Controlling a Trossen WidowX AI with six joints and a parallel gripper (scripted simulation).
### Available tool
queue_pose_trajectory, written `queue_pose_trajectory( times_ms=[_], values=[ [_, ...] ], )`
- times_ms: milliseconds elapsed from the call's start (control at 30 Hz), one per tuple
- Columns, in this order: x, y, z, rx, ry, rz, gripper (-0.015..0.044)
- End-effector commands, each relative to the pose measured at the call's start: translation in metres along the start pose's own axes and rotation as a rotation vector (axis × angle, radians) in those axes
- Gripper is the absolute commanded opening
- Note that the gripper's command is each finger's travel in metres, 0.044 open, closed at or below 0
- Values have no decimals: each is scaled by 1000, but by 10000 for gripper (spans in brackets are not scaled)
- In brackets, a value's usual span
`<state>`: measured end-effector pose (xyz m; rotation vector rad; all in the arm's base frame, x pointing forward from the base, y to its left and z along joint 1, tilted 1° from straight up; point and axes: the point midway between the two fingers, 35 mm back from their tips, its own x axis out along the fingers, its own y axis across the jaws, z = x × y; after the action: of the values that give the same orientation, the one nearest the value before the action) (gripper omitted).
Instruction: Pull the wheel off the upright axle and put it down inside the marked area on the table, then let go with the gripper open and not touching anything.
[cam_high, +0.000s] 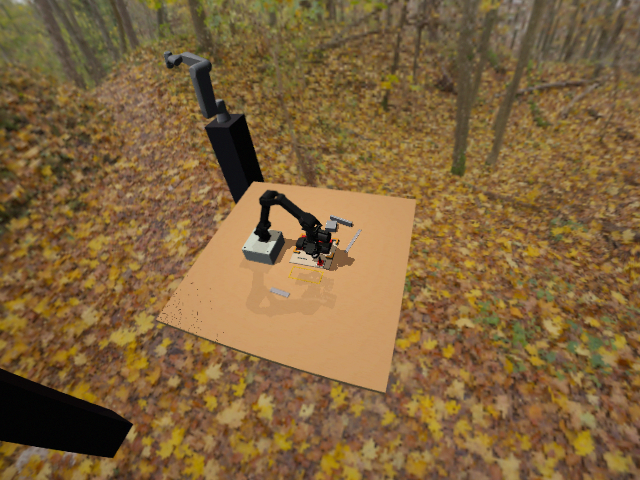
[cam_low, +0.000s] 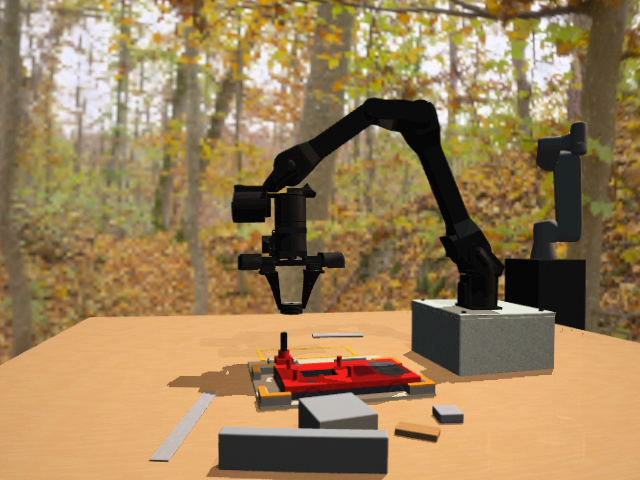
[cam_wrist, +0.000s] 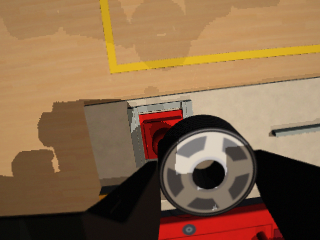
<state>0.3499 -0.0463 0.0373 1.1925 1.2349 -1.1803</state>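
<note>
Wheel (cam_low: 291, 308) (cam_wrist: 186, 192) is being pinched between the two fingers of the gripper (cam_high: 316, 253) (cam_low: 292, 305) (cam_wrist: 204, 165), one finger being pressed against each side of its rim. It is being held in the air with its spoked face turned up towards the wrist camera, and a gap is being left between it and the tip of the upright black axle (cam_low: 283, 341). The axle is being carried by a red frame (cam_low: 382, 381) (cam_wrist: 225, 226), which is being framed at its corners by grey and orange brackets on a pale board (cam_high: 301, 257) (cam_wrist: 240, 102). The wheel is not being held over the yellow-outlined area (cam_high: 305, 281) (cam_low: 345, 347) (cam_wrist: 210, 60); that outline is being shown on the wooden tabletop (cam_high: 351, 330) (cam_low: 77, 413) (cam_wrist: 50, 60), just beside the board. The arm is being supported by a grey box (cam_high: 261, 253) (cam_low: 506, 342). On the other side of the board, a long grey block (cam_high: 342, 221) (cam_low: 302, 450) is being seen near a wider grey block (cam_high: 331, 225) (cam_low: 338, 410).
</note>
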Motion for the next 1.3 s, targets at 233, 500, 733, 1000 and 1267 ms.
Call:
queue_pose_trajectory(
  times_ms=[233,500,733,1000,1267],
  values=[
    [-7,-23,48,0,-9,16,0],
    [-9,-44,77,4,-12,16,0],
    [7,-44,78,4,-12,16,0],
    [37,-41,80,4,-12,16,0],
    [87,-42,79,4,-11,16,0]
  ],
)
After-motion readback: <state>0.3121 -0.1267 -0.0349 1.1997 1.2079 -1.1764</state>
